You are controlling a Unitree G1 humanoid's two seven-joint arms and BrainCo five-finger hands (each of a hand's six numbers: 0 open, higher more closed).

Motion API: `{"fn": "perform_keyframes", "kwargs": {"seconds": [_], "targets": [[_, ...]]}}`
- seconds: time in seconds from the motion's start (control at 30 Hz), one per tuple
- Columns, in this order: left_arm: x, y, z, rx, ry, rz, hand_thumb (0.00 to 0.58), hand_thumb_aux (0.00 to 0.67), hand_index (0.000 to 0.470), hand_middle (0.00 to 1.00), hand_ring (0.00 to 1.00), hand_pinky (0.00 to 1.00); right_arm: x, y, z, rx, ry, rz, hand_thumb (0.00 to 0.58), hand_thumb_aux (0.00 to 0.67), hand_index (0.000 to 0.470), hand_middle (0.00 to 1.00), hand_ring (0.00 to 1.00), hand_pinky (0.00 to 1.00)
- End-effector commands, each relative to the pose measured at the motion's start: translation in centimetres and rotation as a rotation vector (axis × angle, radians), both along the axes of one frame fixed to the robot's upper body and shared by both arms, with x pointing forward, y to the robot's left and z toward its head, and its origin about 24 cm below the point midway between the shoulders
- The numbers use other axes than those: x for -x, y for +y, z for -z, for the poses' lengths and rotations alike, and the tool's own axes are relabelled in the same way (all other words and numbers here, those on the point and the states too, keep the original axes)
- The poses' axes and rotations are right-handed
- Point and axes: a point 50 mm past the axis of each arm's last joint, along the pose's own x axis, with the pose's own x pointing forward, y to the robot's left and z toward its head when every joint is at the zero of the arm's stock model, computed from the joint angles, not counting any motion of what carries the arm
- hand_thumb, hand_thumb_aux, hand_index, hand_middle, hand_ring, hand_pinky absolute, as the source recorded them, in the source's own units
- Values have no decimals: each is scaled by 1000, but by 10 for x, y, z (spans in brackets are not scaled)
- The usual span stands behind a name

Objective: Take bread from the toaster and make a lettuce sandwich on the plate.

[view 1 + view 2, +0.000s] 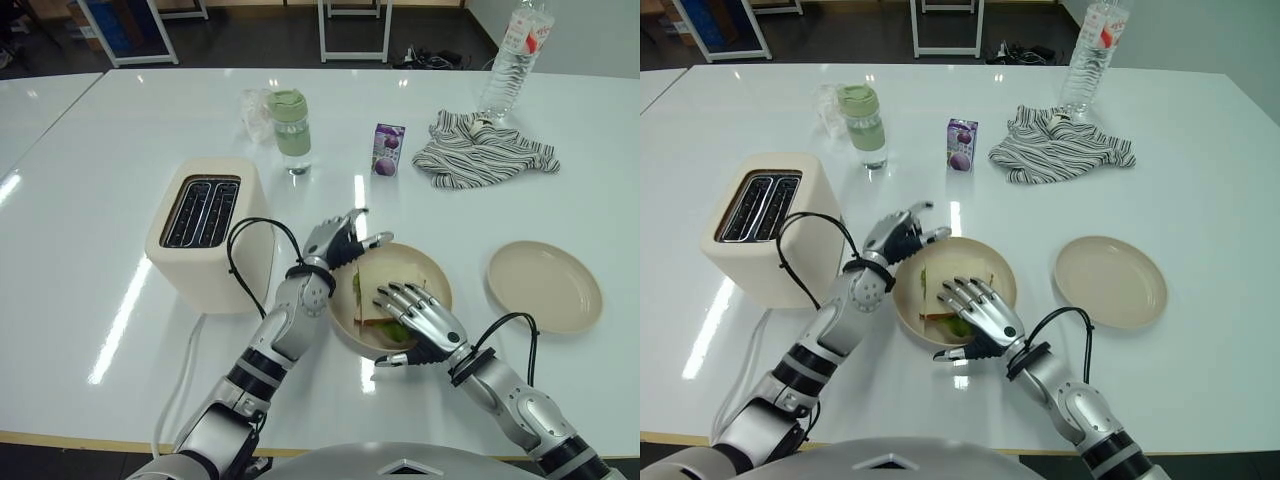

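Sandwich [398, 277] w/ lettuce on plate [443, 290], just right of toaster [205, 235]. Right hand [420, 318] flat on top slice, fingers spread, gripping nothing; prob. pressing it level. Left hand [335, 243] at plate's left rim, fingers loose, empty, likely steadying.

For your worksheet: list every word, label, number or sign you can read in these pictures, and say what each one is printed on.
On the purple carton: print on its front, too small to read.
On the water bottle: a red and white label, too blurred to read.
On the toaster, the green cup and the striped cloth: no print to be seen.
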Motion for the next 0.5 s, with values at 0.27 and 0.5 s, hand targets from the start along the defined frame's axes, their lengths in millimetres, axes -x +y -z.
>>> {"fn": "perform_keyframes", "kwargs": {"seconds": [0.27,0.5], "targets": [[48,-45,-38,207,-227,222,0,0,0,0,0,0,10,-16,22,64,121,79,0,0,0,0,0,0],[65,-19,-18,581,-34,235,0,0,0,0,0,0,-3,-20,-18,-199,-179,127,0,0,0,0,0,0]]}}
